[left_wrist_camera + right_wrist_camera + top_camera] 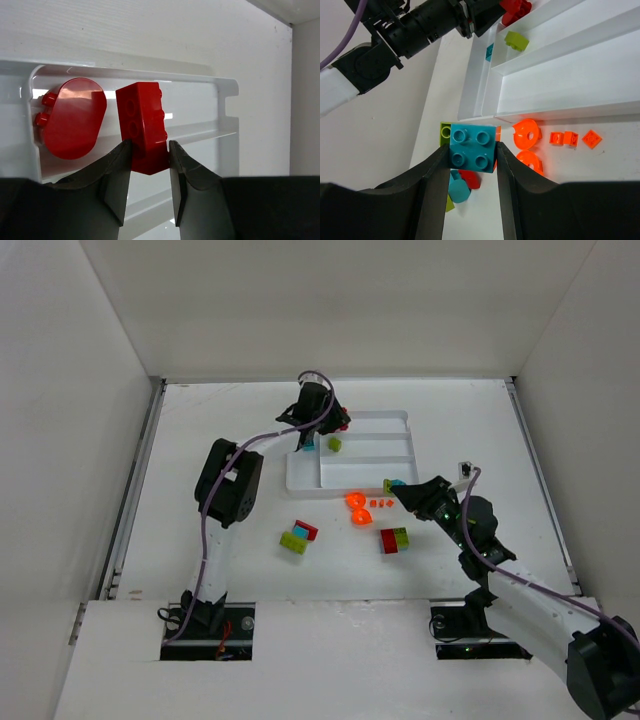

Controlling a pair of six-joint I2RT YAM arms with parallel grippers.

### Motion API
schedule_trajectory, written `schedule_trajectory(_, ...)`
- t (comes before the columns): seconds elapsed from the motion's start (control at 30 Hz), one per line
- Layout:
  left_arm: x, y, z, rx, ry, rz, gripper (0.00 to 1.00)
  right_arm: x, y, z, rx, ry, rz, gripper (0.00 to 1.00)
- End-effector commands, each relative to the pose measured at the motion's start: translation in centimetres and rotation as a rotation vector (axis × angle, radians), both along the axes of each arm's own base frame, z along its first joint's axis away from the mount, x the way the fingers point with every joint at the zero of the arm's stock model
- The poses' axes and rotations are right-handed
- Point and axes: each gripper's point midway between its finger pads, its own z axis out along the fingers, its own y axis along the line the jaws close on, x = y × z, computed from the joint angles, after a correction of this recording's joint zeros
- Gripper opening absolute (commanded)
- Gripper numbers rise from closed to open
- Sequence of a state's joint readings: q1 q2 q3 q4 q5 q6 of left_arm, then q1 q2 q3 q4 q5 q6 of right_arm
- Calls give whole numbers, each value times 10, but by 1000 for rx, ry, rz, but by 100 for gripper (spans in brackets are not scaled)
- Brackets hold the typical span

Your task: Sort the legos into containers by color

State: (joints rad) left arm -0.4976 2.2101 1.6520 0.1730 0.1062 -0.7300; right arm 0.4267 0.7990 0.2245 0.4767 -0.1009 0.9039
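Dark fingers of the left end effector [150, 146] sit closest, clamped on the lower end of a red brick [142, 117]. It stands tilted just past the fingertips, in the far long section of the white tray [125, 67]; whether it touches the floor there I cannot tell. Immediately left of that end effector lies a rounded red piece [72, 117], so this looks like the right section. The release should be gentle: ease down, part the fingers only slightly and lift straight back, so the brick neither tips onto its neighbour nor hops the divider. The right end effector [471, 150] is closed on a teal brick [472, 148], four studs facing the camera, above the tabletop [385, 140] and just short of the tray's near wall. A lime green piece [445, 131] peeks out behind its left edge; attached or merely beneath, I cannot say, and that deserves checking before any drop. Ahead and left of it, a teal piece [490, 51] marks the cross section. Glossy, hard and small, these bricks will likely skid if dropped.
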Motion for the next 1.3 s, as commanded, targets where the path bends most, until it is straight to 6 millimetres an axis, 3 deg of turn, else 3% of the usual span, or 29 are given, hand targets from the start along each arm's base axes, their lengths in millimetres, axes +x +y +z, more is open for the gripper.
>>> schedule_trajectory(0.0, 9, -3, 20, -6, -49, -10, 33, 2, -1, 7, -4, -39, -8, 27)
schedule_trajectory(0.2, 10, 0, 26, 4, -67, -7, 49, 4, -1, 3, -13, -28, -12, 27)
schedule_trajectory(0.37, -2, 3, 48, -8, -99, -19, 49, 6, 1, 5, -13, -28, -11, 27)
schedule_trajectory(0.5, -35, 3, 78, -31, -148, -49, 39, 7, 5, 6, -15, -24, -3, 26)
schedule_trajectory(0.67, -115, -8, 108, -119, -187, -133, 40, 11, 15, 9, -21, -19, 5, 26)
schedule_trajectory(0.8, -181, -15, 107, -194, -164, -196, 47, 16, 27, 11, -26, -15, 22, 26)
schedule_trajectory(0.9, -213, -17, 101, -214, -148, -227, 50, 18, 38, 13, -27, -13, 40, 26)
schedule_trajectory(1.03, -231, -11, 92, -194, -149, -224, 51, 21, 50, 16, -35, -11, 44, 26)
schedule_trajectory(1.27, -237, 2, 81, -170, -143, -196, 49, 22, 57, 21, -36, -14, 44, 26)
